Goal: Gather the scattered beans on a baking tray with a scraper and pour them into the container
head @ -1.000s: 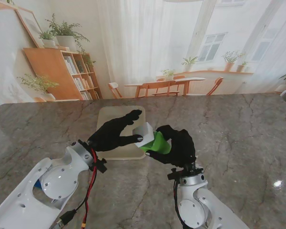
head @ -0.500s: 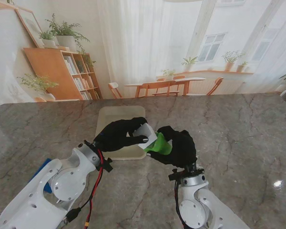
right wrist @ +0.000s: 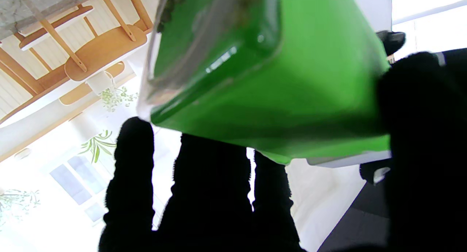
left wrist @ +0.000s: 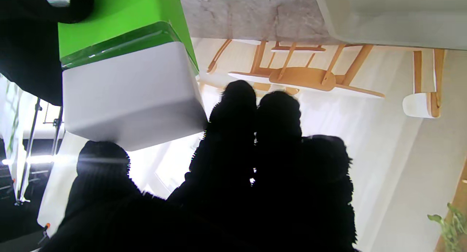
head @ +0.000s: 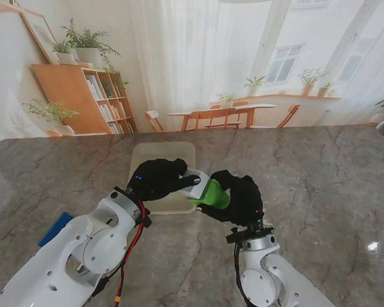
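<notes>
Grey veined marble made up the bench (head: 320,192), and both white arms rose over its near edge in the stand's view. Nearest to me on the left, a blue flat object (head: 54,228) lay on the stone beside the left arm; I could not tell what it was. Farther in, the right hand (head: 240,198) in its black glove was closed around the green container (head: 212,194), fingers wrapped under its body, holding it tilted in the air just off the near right corner of the baking tray (head: 155,153). From the right wrist view the container (right wrist: 270,73) filled most of the frame, a clear rim at its mouth, with the gloved fingers (right wrist: 208,186) curled against its underside. Touching the container's left side sat a white block (head: 195,179), and the left hand (head: 157,178) was curled onto it, thumb and fingers pressing its faces. The left wrist view showed the white block (left wrist: 131,98) joined to the green part (left wrist: 120,18), the thumb tip against its lower edge and the other fingers (left wrist: 255,135) bunched just beside it; whether this was a lid or the scraper I could not tell. Beyond both hands the cream tray lay flat on the bench, its far half bare, and beans were too small to make out
</notes>
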Robot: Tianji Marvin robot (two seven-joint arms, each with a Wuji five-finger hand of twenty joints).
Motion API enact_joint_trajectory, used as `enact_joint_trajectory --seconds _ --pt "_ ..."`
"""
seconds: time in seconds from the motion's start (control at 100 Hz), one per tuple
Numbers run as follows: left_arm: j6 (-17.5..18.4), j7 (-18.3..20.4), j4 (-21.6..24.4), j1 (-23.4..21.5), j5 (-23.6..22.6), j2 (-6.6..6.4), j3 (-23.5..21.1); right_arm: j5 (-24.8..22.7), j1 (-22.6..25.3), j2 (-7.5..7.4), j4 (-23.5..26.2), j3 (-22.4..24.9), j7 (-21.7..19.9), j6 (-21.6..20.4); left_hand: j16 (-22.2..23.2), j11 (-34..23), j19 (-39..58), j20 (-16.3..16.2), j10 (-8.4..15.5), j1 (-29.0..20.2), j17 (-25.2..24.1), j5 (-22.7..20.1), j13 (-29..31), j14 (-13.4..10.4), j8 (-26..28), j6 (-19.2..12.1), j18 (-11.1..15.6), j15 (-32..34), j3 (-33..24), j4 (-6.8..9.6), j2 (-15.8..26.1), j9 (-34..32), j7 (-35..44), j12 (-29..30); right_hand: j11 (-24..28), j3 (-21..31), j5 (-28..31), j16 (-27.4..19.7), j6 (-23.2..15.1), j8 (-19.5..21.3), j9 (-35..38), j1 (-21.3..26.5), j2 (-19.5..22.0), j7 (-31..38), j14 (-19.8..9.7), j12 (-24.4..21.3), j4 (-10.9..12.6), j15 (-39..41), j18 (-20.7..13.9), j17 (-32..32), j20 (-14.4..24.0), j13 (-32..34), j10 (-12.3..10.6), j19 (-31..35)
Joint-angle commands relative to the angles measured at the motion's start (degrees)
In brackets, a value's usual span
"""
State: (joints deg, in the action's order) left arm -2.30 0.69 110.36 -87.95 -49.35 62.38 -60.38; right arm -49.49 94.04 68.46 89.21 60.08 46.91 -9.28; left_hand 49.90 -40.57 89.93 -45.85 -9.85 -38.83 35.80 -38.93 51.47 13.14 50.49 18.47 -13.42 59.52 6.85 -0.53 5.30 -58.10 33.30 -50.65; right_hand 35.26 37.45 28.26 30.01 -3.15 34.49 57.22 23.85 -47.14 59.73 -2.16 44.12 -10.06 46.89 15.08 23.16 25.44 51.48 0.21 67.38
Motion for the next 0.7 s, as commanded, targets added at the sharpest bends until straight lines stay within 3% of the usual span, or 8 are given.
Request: enact_joint_trajectory --seconds 0.0,0.08,0.12,0.21,0.3,0.45,0.51,0.69 --pt "-0.2 0.3 0.1 -0.4 0.6 0.07 0.5 0.0 -0.2 0.17 0.9 -0.3 -0.7 -0.4 -2.3 11.3 -7.2 2.1 -4.7 0.5 -5.5 0.9 -5.7 4.5 -7.3 -0.2 -3.6 -9.8 -4.4 -1.75 3.1 5.5 -11.1 6.2 4.7 19.1 2.4 0.0 -16.2 2.3 2.7 11.6 11.9 10.6 -3.8 0.9 5.2 -0.3 -1.3 -0.3 -0.3 -1.0 -6.0 -0.6" --pt "0.0 -0.2 0.1 -0.3 -0.2 0.10 0.3 0.3 -0.2 0.22 0.9 -0.4 -0.8 -0.4 -5.7 23.0 -15.9 1.1 -6.6 0.7 -11.9 5.7 -12.0 4.9 -12.6 0.5 -6.0 -21.6 -4.4 -1.76 3.8 12.2 -20.3 15.1 4.7 19.0 2.2 0.0 -16.2 2.3 2.7 11.7 11.9 10.6 -3.8 0.9 5.2 -0.3 -1.4 -0.3 -0.3 -1.0 -6.0 -0.6" --pt "0.1 -0.5 0.2 -0.4 -0.2 0.13 0.1 0.4 -0.2 0.24 0.9 -0.4 -0.9 -0.3 -8.4 27.0 -20.7 0.9 -6.2 0.8 -15.1 8.3 -14.7 5.1 -14.3 0.9 -7.6 -27.3 -4.4 -1.75 4.0 15.3 -22.8 18.8 4.7 19.0 2.2 0.0 -16.2 2.3 2.7 11.6 12.0 10.6 -3.9 0.9 5.2 -0.3 -1.4 -0.3 -0.3 -1.0 -6.0 -0.6" --pt "0.3 -1.4 0.3 -0.6 0.2 0.30 -0.2 0.7 -0.3 0.32 0.9 -0.4 -0.9 -0.3 -13.7 32.1 -29.4 1.1 -7.4 0.7 -21.0 13.7 -19.2 5.4 -17.3 1.7 -10.1 -36.1 -4.4 -1.71 4.6 21.2 -25.8 24.3 4.7 19.0 2.2 0.0 -16.3 2.2 2.6 11.7 12.0 10.6 -3.8 0.9 5.2 -0.3 -1.4 -0.3 -0.3 -1.0 -6.0 -0.6" --pt "0.4 -2.8 0.9 -1.3 0.1 0.52 -0.9 0.9 -0.3 0.37 0.8 -0.4 -1.0 -0.3 -17.1 33.9 -34.3 1.9 -7.5 0.5 -23.8 16.7 -22.1 5.2 -18.6 2.0 -11.1 -40.9 -4.4 -1.68 5.5 25.3 -26.7 26.7 4.7 18.9 2.2 0.0 -16.2 2.2 2.6 11.7 12.0 10.6 -3.9 0.9 5.2 -0.3 -1.4 -0.3 -0.3 -1.0 -6.0 -0.6" --pt "0.5 -4.4 2.4 -3.1 0.2 0.76 -2.9 1.1 -0.3 0.43 0.8 -0.3 -1.0 -0.3 -17.9 34.1 -36.2 2.2 -6.9 0.1 -24.9 17.4 -22.9 4.5 -18.9 1.7 -11.1 -42.3 -4.4 -1.65 5.4 26.5 -26.7 27.1 4.7 18.9 2.2 0.0 -16.2 2.2 2.6 11.6 12.1 10.6 -3.9 0.8 5.2 -0.3 -1.5 -0.4 -0.3 -1.1 -6.0 -0.6" --pt "0.1 -4.5 3.3 -4.0 0.3 0.80 -3.6 1.2 -0.3 0.46 0.8 -0.3 -1.0 -0.2 -17.0 33.1 -34.7 1.0 -7.1 0.1 -23.2 16.5 -21.4 4.8 -18.9 2.1 -11.0 -41.1 -4.3 -1.70 5.2 24.8 -26.1 26.6 4.7 18.9 2.2 0.0 -16.2 2.2 2.6 11.7 12.1 10.7 -3.9 0.9 5.2 -0.3 -1.5 -0.3 -0.3 -1.1 -6.0 -0.6" --pt "-4.3 -2.5 5.1 -5.6 5.5 1.07 -2.9 1.1 -0.3 0.43 0.8 -0.3 -1.0 0.0 -10.6 30.0 -25.4 -3.6 -9.5 1.4 -16.6 14.0 -17.0 9.0 -18.5 5.3 -12.2 -33.6 -4.4 -1.63 3.4 18.5 -25.2 21.5 4.7 18.9 2.2 0.0 -16.1 2.2 2.6 11.8 12.0 10.7 -3.8 0.9 5.2 -0.3 -1.3 -0.4 -0.3 -1.1 -5.9 -0.6"
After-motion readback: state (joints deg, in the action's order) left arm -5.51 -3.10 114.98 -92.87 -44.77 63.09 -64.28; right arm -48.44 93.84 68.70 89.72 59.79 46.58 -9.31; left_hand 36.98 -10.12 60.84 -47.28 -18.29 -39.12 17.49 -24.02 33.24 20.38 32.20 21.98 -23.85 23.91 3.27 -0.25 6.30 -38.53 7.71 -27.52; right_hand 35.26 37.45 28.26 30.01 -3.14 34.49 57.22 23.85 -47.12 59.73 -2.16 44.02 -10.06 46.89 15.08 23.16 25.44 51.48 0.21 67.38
